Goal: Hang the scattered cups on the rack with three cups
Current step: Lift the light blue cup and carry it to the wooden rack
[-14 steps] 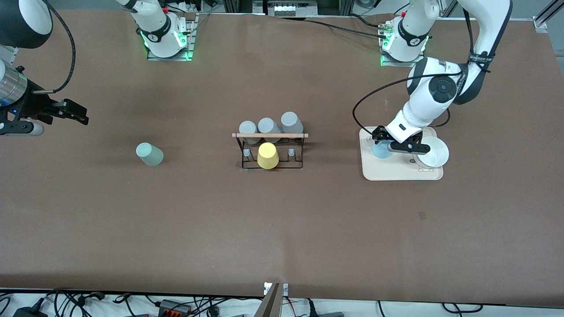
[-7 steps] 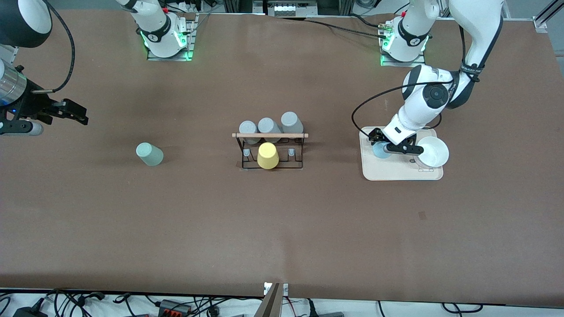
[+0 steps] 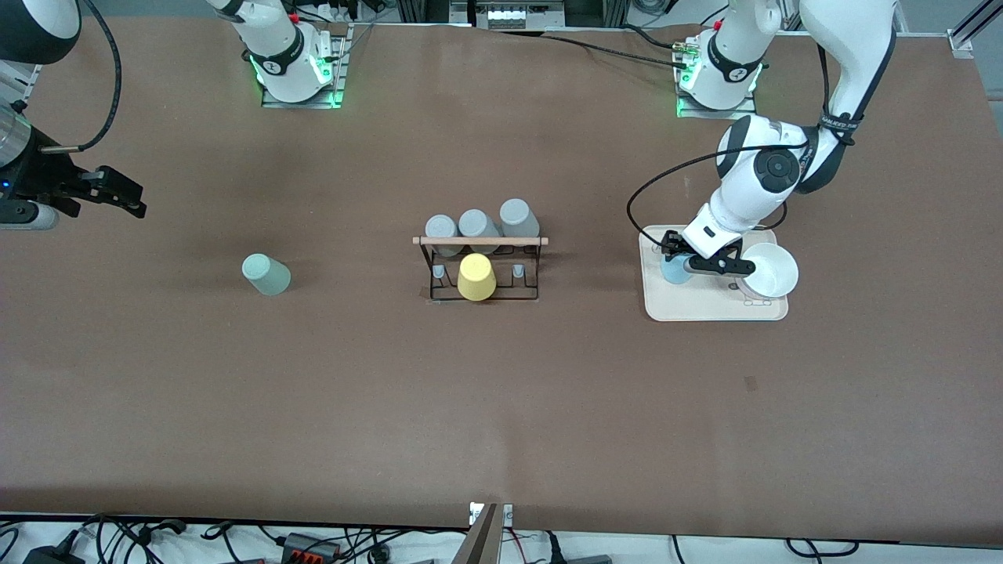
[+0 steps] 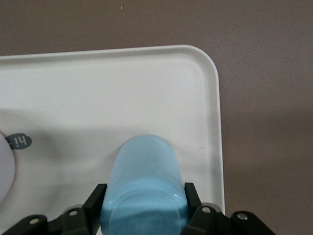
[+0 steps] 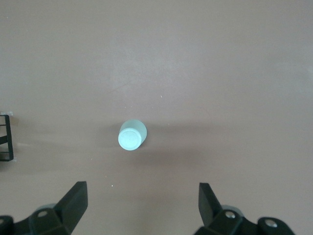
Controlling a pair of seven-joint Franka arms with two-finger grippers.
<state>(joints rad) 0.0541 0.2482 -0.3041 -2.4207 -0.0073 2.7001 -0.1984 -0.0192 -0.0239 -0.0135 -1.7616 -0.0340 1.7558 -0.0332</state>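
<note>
The left gripper [image 3: 678, 259] is clamped on the light blue tapered cup [image 4: 145, 188], which stands upside down on the cream rectangular tray [image 3: 705, 308] beside a white bowl [image 3: 772, 269] (both fingers [image 4: 94, 205] press its sides). The right gripper [image 3: 117, 190] hangs with its jaws spread wide and empty over bare brown tabletop [image 3: 501, 407] at the right arm's end. The pale mint green cup [image 3: 266, 274] stands inverted there, well apart from the black wire rack [image 3: 482, 262] with its wooden rod, holding grey cups [image 3: 478, 225] and a yellow cup [image 3: 476, 277].
</note>
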